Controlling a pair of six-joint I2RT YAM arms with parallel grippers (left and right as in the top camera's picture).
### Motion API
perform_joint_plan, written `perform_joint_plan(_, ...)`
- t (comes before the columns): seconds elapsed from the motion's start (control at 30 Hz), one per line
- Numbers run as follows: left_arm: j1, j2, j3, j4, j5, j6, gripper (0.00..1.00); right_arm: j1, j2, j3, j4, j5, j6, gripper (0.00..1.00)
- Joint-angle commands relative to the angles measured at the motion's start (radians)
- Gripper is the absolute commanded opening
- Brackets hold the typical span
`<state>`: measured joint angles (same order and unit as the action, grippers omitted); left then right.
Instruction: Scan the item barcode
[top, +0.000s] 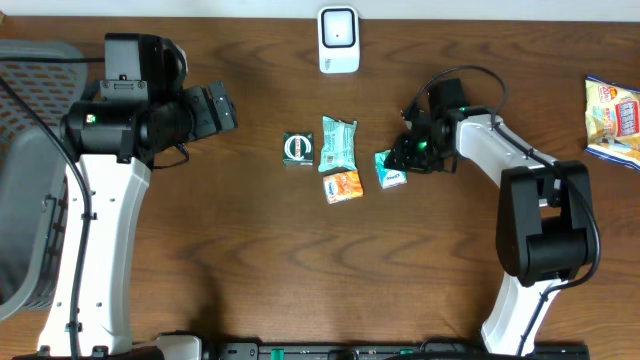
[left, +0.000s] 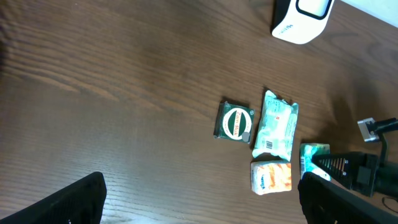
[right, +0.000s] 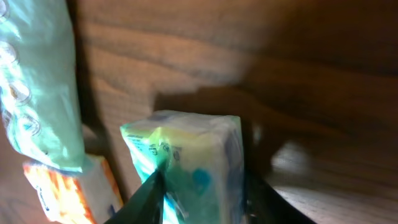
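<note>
- The right pincer is drawn in narrow on the teal pack. In the right wrist view its two dark fingers lie against opposite sides of the pack, which stands up between them.
- Whether the pack's base rests on the tabletop or sits just off it cannot be told.
- The left pincer is spread wide with nothing in it. It hangs over bare wood at about 9 o'clock from the cluster of packs, well apart from them.
- The teal pack is near the middle of the tabletop, at the 3 o'clock end of the cluster and at about 5 o'clock from the scanner.
- The scanner, white with a dark window, stands at the 12 o'clock edge of the tabletop, apart from every pack.
- An orange pack lies just beside the teal pack, at its 8 o'clock.
- A mint-green pack lies at 12 o'clock from the orange pack, close to it.
- A dark green packet with a round white label lies just beside the mint-green pack, at its 9 o'clock.
- A snack bag lies at the 3 o'clock edge, and a grey basket sits at the 9 o'clock edge.
</note>
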<state>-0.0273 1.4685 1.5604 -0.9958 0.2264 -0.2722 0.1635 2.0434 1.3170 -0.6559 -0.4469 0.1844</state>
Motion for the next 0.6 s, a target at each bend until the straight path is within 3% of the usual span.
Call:
perform_joint_plan(0.0,0.003,0.002,0.004,-0.003,-0.003,0.006,0.98,0.017,-0.001,-0.056,0.025,0.017,0.032,0.01)
perform_joint_plan(0.23,0.003,0.002,0.004,-0.003,-0.003,0.006,0.98,-0.029,-0.029,-0.010,0.027,-0.380,-0.039,0.01)
perform_joint_plan(0.3,0.003,0.002,0.004,-0.003,-0.003,0.006,0.98,-0.073,-0.043,0.023,0.032,-0.572,-0.074,0.01)
perform_joint_plan(0.33,0.004,0.002,0.004,-0.002,-0.003,0.006,0.98,-0.137,-0.047,0.047,0.072,-0.782,-0.082,0.01)
perform_joint_plan(0.57,0.003,0.002,0.004,-0.003,-0.003,0.006,0.98,-0.209,-0.047,0.046,0.187,-1.115,-0.099,0.01)
